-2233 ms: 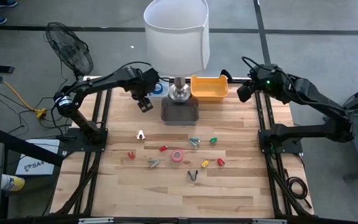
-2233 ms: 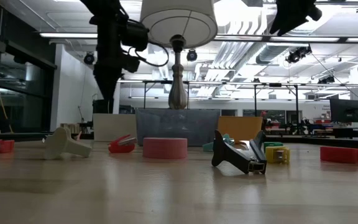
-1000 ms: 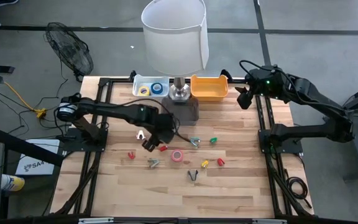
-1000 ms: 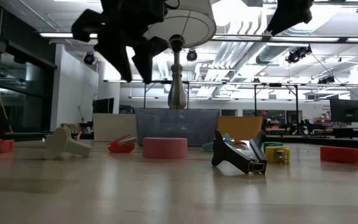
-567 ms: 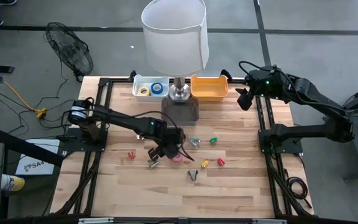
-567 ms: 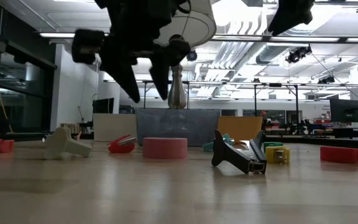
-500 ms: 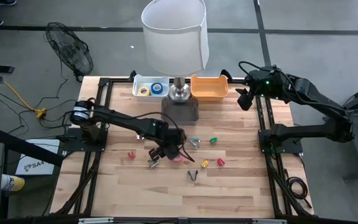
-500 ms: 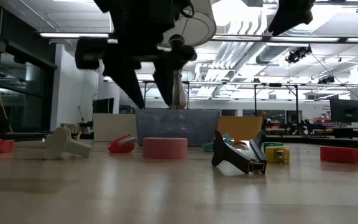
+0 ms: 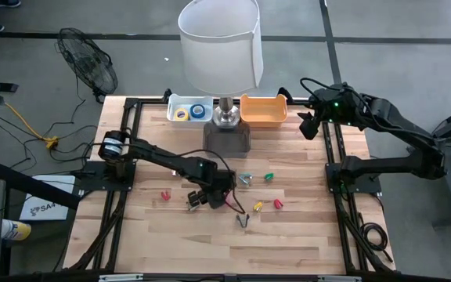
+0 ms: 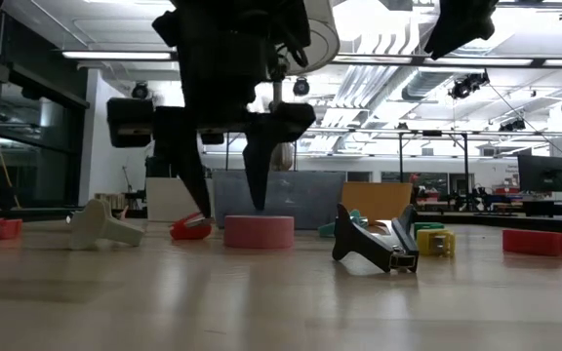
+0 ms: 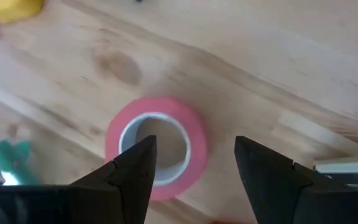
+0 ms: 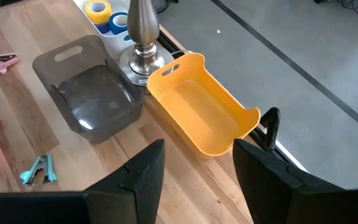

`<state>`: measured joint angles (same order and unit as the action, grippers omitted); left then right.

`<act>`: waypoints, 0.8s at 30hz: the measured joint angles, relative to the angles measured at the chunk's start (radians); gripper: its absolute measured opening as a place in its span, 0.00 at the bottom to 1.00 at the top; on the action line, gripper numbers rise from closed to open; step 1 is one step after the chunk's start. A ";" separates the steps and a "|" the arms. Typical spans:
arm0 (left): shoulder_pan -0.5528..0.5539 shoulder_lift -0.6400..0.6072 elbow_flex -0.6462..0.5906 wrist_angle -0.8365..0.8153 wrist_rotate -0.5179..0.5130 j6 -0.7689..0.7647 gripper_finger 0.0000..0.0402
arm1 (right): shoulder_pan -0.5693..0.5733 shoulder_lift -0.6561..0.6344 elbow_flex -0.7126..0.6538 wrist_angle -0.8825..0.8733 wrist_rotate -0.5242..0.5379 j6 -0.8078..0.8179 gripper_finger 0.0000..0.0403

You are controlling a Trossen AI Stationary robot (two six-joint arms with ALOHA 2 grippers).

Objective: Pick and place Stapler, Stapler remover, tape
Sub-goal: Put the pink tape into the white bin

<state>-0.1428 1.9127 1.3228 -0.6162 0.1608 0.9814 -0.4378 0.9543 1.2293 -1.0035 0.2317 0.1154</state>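
Down from above the table's middle, the left gripper (image 10: 224,200) now hangs partly open over the pink tape roll (image 11: 156,147), one finger (image 11: 132,176) across its rim, not gripping. Idle, the right gripper (image 9: 307,124) waits, parted and empty, over the far right edge.

Smooth pale wood table (image 11: 278,74), glossy pink tape (image 11: 156,146)

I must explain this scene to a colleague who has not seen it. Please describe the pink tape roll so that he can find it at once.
Start at the big white lamp at the table's far edge and come toward the middle of the wooden table. There the left gripper hangs open just above the pink tape roll. It is the only pink ring with an open centre; its neighbours are small solid pieces.
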 joint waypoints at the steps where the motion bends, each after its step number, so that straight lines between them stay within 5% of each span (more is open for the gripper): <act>1: -0.004 0.002 0.000 0.003 -0.001 0.002 0.53 | 0.000 0.000 0.000 0.000 0.000 0.000 0.45; 10: -0.002 0.040 0.003 0.030 -0.034 0.008 0.50 | 0.000 0.000 0.000 -0.002 0.000 0.015 0.45; 24: -0.002 0.056 0.013 -0.043 -0.092 -0.068 0.12 | 0.000 0.000 0.000 -0.002 0.000 0.026 0.45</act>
<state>-0.1452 1.9686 1.3359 -0.6592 0.0683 0.9133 -0.4381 0.9546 1.2293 -1.0054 0.2317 0.1417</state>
